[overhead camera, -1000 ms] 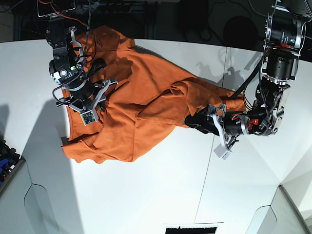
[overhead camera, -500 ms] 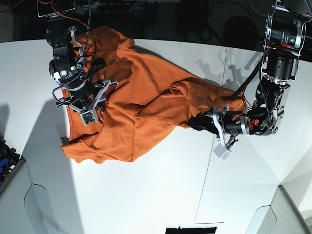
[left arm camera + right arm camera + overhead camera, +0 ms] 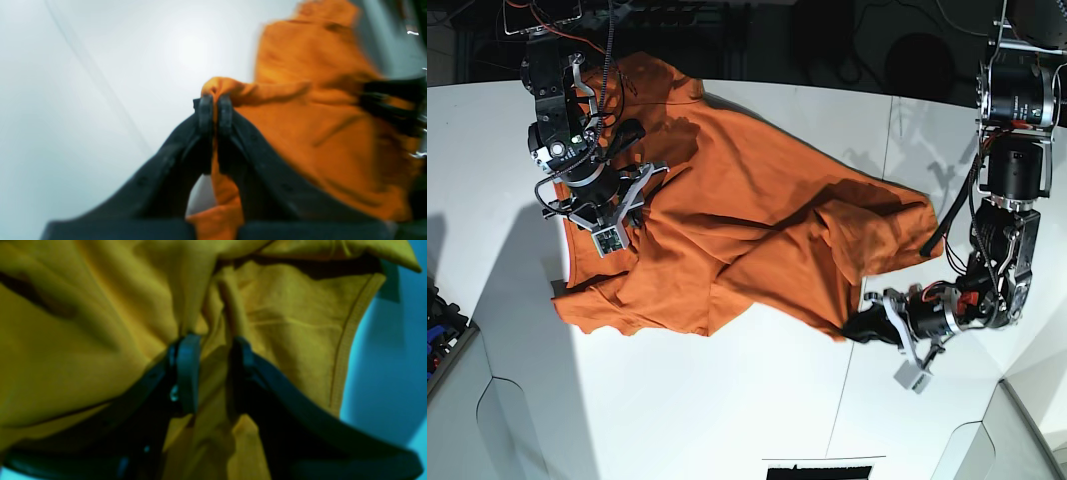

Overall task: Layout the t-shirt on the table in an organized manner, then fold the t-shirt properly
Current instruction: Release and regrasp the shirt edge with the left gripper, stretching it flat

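On the white worktop (image 3: 727,400) the orange t-shirt (image 3: 727,230) lies rumpled, only the left tool pinching it, at a corner, right tool (image 3: 622,200) part open over it; you're laying out, so next draw them apart.

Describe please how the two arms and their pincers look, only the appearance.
Both arms are black with silver-grey metal joints and loose black cables. The left pincer has black curved fingers with rounded tips. The right pincer has pale grey brackets and a small square camera board; red wires run near its base.
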Available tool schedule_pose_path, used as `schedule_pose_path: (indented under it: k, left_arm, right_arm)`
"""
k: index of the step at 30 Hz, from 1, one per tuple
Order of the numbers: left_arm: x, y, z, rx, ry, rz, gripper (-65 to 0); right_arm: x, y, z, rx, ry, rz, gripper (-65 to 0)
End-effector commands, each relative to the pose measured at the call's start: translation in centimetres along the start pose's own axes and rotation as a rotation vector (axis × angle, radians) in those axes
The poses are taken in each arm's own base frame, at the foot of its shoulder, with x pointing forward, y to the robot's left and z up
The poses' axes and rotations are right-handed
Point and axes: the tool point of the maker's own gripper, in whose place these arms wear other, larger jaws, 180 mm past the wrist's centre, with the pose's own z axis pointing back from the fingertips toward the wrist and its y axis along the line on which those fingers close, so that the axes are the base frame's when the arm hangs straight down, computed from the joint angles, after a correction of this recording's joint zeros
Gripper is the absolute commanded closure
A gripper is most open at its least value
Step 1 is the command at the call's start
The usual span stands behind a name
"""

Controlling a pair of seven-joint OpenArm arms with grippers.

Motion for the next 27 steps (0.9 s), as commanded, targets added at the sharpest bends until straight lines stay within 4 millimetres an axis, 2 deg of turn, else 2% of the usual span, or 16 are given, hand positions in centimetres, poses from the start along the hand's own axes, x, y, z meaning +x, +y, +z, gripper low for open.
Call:
schedule_pose_path:
  k: [1, 4, 6, 10, 13, 15, 16, 19, 20, 22, 26, 27]
  left_arm:
    - [3.8, 0.5, 0.9, 0.022, -0.095, -0.058, 0.0]
    - [5.4, 2.3, 1.1, 0.108, -0.133, -0.136, 0.0]
    - [5.8, 3.7, 1.3, 0.162, -0.133, -0.173, 0.0]
    - [6.7, 8.5, 2.2, 0.364, -0.128, -0.181, 0.0]
    - [8.1, 12.0, 4.0, 0.544, -0.15, -0.151, 0.0]
    - [9.4, 12.3, 4.7, 0.565, -0.17, -0.157, 0.0]
    - [10.1, 12.3, 4.8, 0.567, -0.18, -0.161, -2.1]
    - [11.2, 12.2, 5.3, 0.551, -0.171, -0.138, -30.5]
    - [11.1, 11.9, 5.1, 0.53, -0.155, -0.121, -36.5]
    - [10.3, 11.9, 5.2, 0.52, -0.103, -0.094, -37.6]
    - [6.9, 12.2, 6.0, 0.473, 0.006, -0.042, -37.2]
    - [6.3, 12.0, 6.5, 0.439, 0.001, -0.029, -35.1]
  right_arm:
    - [-1.6, -0.6, 0.1, -0.019, 0.074, 0.016, -18.3]
    - [-1.6, -0.6, 0.1, -0.019, 0.075, 0.015, -18.3]
    - [-1.6, -0.6, 0.1, -0.019, 0.077, 0.016, -18.3]
    - [-1.6, -0.6, 0.1, -0.019, 0.076, 0.015, -18.3]
    - [-1.6, -0.6, 0.1, -0.019, 0.076, 0.015, -18.3]
    - [-1.6, -0.6, 0.1, -0.019, 0.076, 0.015, -18.3]
    - [-1.6, -0.5, 0.1, -0.014, 0.075, 0.009, -18.3]
    - [-1.5, -0.2, 0.1, 0.001, 0.071, -0.01, -18.3]
    - [-1.5, -0.2, 0.1, 0.003, 0.071, -0.013, -18.3]
    - [-1.5, -0.2, 0.1, 0.003, 0.072, -0.013, -18.3]
    - [-1.5, -0.2, 0.1, 0.003, 0.072, -0.013, -18.3]
    - [-1.5, -0.2, 0.1, 0.003, 0.071, -0.013, -18.3]
